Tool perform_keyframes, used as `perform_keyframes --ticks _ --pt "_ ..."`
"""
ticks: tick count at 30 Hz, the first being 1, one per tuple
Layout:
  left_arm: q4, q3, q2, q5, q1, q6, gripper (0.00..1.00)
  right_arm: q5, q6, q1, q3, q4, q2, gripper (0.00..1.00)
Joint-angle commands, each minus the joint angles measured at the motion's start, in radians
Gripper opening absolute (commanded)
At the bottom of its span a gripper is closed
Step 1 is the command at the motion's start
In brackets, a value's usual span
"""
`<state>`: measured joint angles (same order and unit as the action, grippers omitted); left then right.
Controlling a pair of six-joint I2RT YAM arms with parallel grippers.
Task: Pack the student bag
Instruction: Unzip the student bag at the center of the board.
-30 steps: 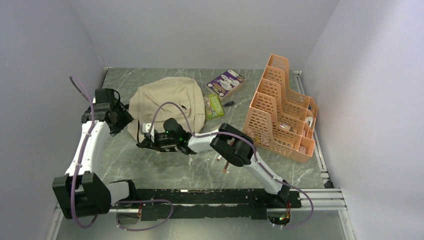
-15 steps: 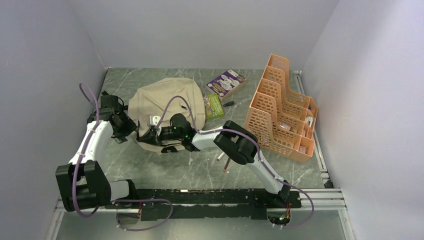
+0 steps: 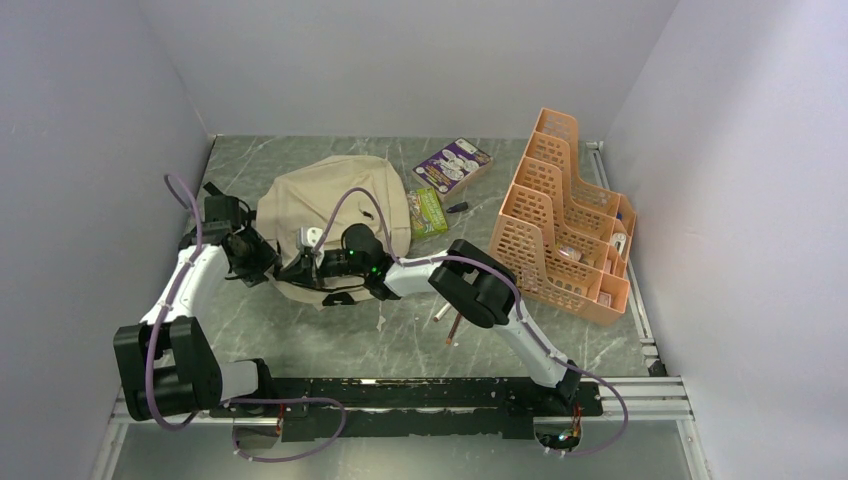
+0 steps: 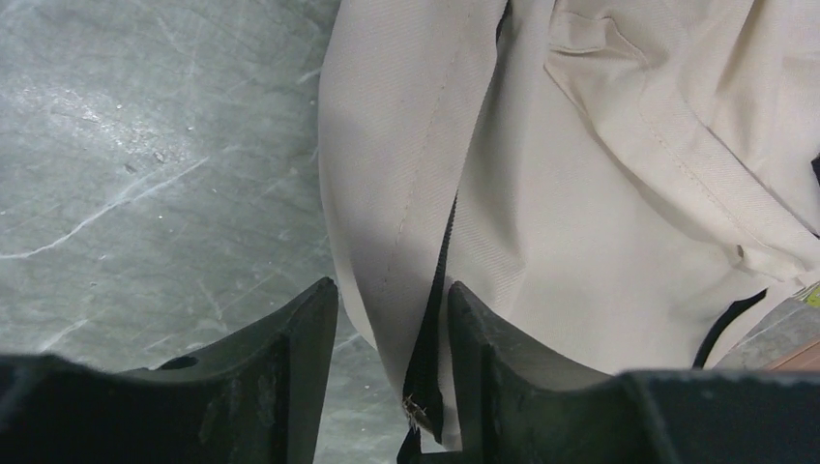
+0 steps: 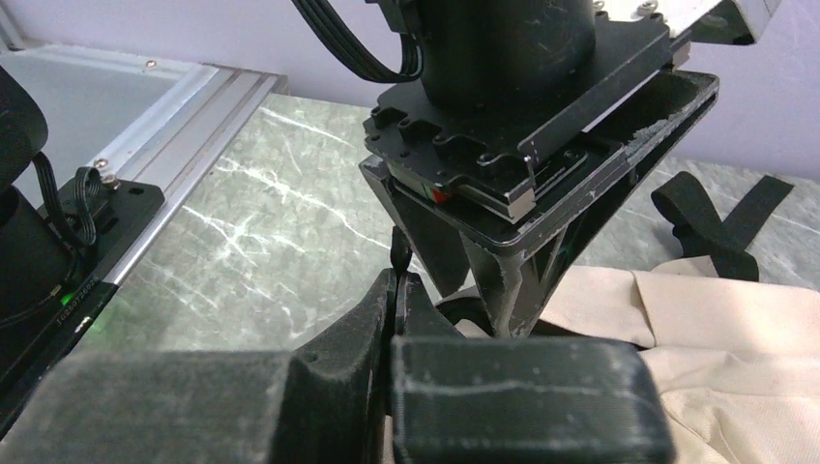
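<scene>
Student bag (image 3: 340,195), beige fabric with black zip lines, lies slumped on the grey marble surface (image 3: 400,345), left of centre toward the back, both arms meeting at its near-left edge. Left gripper (image 4: 389,290): jaws partly open, straddling a fold of the beige fabric with a black zipper line (image 4: 437,290) running down through the gap; can't tell if the pads actually press the cloth. Right gripper (image 5: 395,285): jaws pressed fully together, low over the bag's edge, nose to nose with the left one. A thin black tab (image 5: 396,246) sticks up at the tips; can't tell whether it is pinched. A black strap (image 5: 716,222) lies crossed on the surface behind the bag in the right wrist view. Orange perforated organizer (image 3: 560,220) stands at the right side, well apart from the bag, small items in its near compartments, too small to name. Purple box (image 3: 453,164) lies flat near the back, between bag and organizer. Green packet (image 3: 428,211) sits just beside the bag's right edge. A thin reddish stick (image 3: 455,328) lies on the surface below the right arm's elbow.
</scene>
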<state>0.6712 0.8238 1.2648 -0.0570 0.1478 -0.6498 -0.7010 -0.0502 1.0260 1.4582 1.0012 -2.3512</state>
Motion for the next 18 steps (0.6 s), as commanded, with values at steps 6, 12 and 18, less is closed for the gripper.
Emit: perform_keyframes --ticks 6,12,18 --pt "-0.062 0.001 0.026 -0.027 0.008 -0.005 0.29 -0.051 -0.059 -0.001 -0.008 -0.006 0.078 0.00" --pt "-0.065 0.026 0.060 0.005 0.010 -0.002 0.05 -0.117 -0.109 0.000 -0.028 -0.099 0.117 0.00" --pt "-0.061 0.063 0.093 0.053 0.024 0.000 0.05 -0.180 -0.181 -0.001 -0.062 -0.218 0.169 0.00"
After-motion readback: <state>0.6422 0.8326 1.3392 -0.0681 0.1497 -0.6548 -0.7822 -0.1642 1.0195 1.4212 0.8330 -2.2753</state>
